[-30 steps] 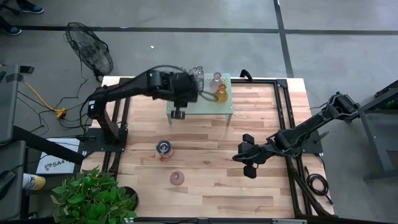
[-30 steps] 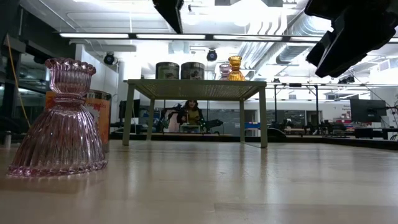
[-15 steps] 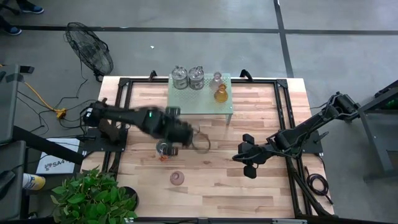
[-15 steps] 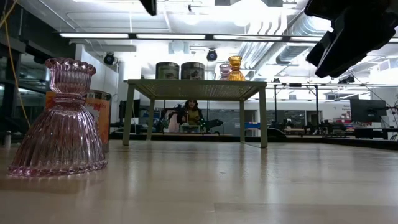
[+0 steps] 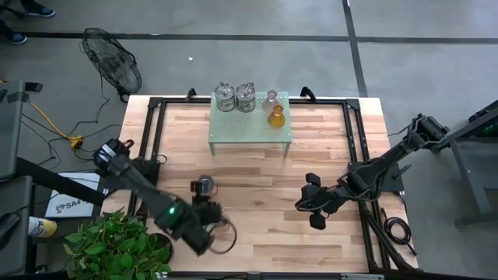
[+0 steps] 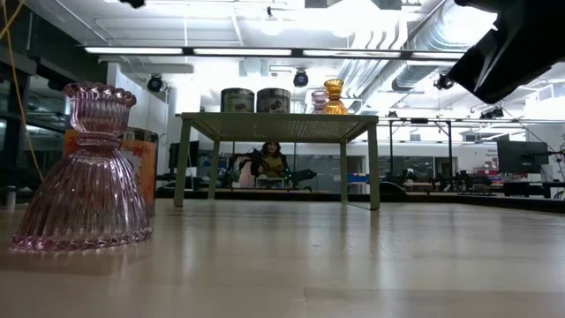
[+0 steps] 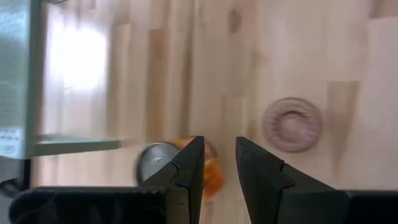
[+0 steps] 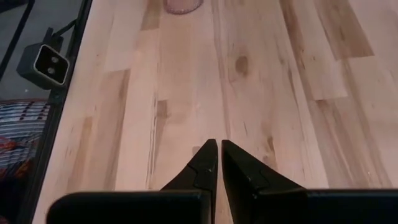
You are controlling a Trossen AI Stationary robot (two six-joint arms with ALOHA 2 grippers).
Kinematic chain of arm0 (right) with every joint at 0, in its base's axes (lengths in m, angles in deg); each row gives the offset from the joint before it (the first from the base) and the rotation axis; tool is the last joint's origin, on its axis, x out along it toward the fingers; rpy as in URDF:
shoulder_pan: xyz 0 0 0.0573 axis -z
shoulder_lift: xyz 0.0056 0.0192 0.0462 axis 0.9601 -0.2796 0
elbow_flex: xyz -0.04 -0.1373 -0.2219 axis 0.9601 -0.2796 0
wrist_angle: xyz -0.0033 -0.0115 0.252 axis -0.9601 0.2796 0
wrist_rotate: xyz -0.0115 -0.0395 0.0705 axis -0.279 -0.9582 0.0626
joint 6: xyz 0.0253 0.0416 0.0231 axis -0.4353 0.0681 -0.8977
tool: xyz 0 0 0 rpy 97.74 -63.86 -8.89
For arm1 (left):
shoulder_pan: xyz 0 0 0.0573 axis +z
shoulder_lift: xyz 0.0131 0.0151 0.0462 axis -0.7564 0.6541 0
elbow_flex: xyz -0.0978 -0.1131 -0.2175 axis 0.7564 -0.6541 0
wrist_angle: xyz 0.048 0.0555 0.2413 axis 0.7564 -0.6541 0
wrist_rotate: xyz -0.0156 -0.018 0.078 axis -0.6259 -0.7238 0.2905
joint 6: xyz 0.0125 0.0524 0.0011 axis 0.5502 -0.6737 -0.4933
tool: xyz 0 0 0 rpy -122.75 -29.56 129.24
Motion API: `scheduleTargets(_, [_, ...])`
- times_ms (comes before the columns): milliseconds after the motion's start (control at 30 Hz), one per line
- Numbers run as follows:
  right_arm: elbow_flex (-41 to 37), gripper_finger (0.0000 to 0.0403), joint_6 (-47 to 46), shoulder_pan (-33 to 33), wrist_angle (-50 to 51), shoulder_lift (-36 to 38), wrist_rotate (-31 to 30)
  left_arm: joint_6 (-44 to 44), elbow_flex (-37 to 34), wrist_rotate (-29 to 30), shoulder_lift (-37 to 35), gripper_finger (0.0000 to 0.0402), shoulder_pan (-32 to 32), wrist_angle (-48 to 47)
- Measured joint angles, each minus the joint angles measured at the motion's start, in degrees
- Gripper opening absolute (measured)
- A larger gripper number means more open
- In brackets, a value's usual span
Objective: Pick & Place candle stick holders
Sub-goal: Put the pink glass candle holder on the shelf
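A pale pink bell-shaped holder (image 6: pixel 88 172) stands on its base near the table's front edge, and it shows from above in the left wrist view (image 7: pixel 291 123). Just behind it stands a metal can with an orange label (image 5: pixel 205 185). Two metal cans (image 5: pixel 225 96) (image 5: pixel 246 96), a pink holder (image 5: pixel 271 99) and an amber holder (image 5: pixel 276 118) stand on the green shelf (image 5: pixel 250 128). My left gripper (image 7: pixel 219 146) is open and empty, high above the table's near left part (image 5: pixel 207 216). My right gripper (image 8: pixel 217 146) is shut and empty above the table's right half (image 5: pixel 313 204).
The black frame rails (image 5: pixel 152 155) run along the table's left and right sides. A potted plant (image 5: pixel 117 249) stands off the near left corner and a fan (image 5: pixel 113 66) off the far left. Bare wood lies between the shelf and the front edge.
My left arm has swung from the shelf at the far edge across the table toward the near left corner, passing over the orange-labelled can. My right gripper has shifted a little toward the front edge. The holders have stayed where they were.
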Motion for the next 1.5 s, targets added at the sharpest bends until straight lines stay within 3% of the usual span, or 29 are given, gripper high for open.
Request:
scheduleTargets(300, [0.0,0.0016,-1.28,-0.2,0.04,0.0,-2.48,13.25,-9.57,2.81,0.0,0.0101,-7.75,7.9])
scheduleTargets(567, [0.0,0.0016,-1.28,-0.26,0.03,0.0,-2.91,23.07,-20.69,4.5,0.0,0.0207,-12.49,20.78])
scheduleTargets(700, [0.0,0.0016,-1.3,-0.26,-0.38,0.0,-2.91,26.33,-26.61,7.75,0.0,0.0239,-13.58,27.49])
scheduleTargets(1133, [0.0,0.0016,-1.3,-0.26,-0.81,0.0,-2.91,27.69,-42.12,18.46,0.0,0.0245,-14.14,51.63])
scheduleTargets(1500, [0.0,0.0016,-1.3,-0.26,-1.25,-0.2,-3.13,20.27,-46.79,22.98,0.0,0.0245,-14.14,67.43])
